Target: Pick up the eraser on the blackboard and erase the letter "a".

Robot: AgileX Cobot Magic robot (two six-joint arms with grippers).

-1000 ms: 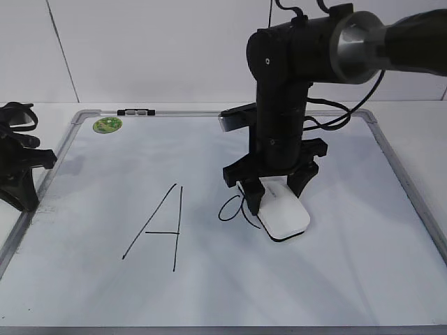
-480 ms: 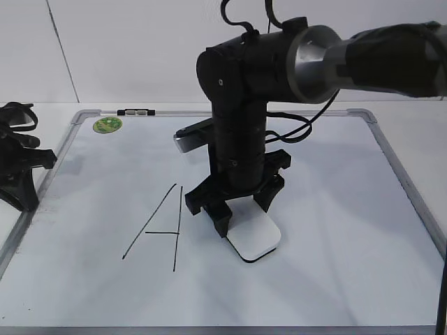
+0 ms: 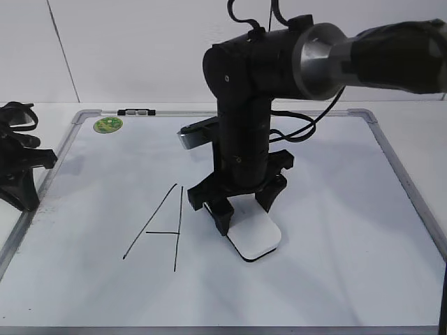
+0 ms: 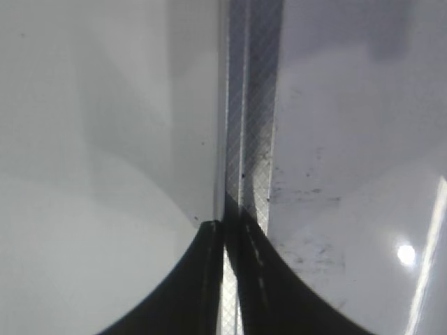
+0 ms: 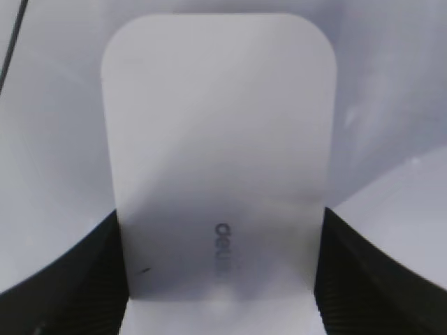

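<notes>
The white eraser (image 3: 255, 238) lies flat on the blackboard (image 3: 342, 209), right of the capital "A" (image 3: 165, 227). My right gripper (image 3: 245, 212) stands upright over it, shut on the eraser's two long sides. In the right wrist view the eraser (image 5: 220, 139) fills the space between the dark fingers (image 5: 77, 286), its grey lettering facing up, with my right gripper (image 5: 220, 283) clamped on it. The letter "a" is hidden; no trace of it shows around the eraser. My left gripper (image 3: 23, 183) rests at the board's left edge, and in its wrist view my left gripper (image 4: 230, 279) is shut and holds nothing.
A green oval sticker (image 3: 107, 125) and a small black clip (image 3: 135, 112) sit at the board's top-left. The grey frame (image 4: 251, 105) runs under the left fingers. One stroke of the "A" (image 5: 14, 35) crosses the right wrist view's top-left corner.
My right gripper slid the eraser leftward over the spot where the small "a" stood; that letter no longer shows. In the last half second it barely shifted. The left arm stayed still.
</notes>
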